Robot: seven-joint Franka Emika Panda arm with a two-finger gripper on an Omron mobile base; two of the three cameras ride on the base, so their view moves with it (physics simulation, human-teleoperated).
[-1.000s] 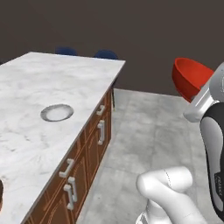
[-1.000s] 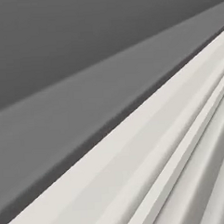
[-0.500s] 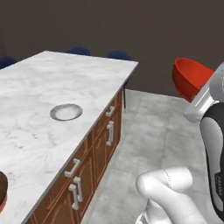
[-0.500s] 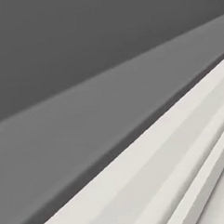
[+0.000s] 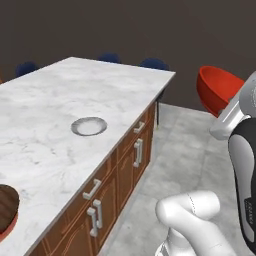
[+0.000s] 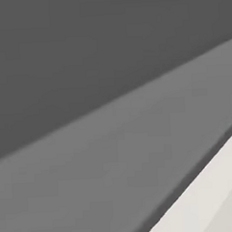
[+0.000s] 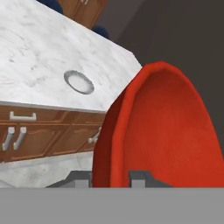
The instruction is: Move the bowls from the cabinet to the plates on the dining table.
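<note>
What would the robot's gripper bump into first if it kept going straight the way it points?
Probably the dining table. The gripper, shut on the red bowl, points toward its marble top near the grey plate, though the bowl hides part of the way, so depth is unsure.

bowls: 2, red (image 5: 219, 90) and brown (image 5: 7, 205) | grey plate (image 5: 89, 126): 1 | dining table (image 5: 45, 115): 1

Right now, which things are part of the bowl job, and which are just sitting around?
Part of the job:
- red bowl, pinched at its rim between the fingers
- grey plate, bare, on the table
- marble table
- brown bowl, at the table's near edge

Just sitting around:
- blue chairs behind the table
- table drawers
</note>
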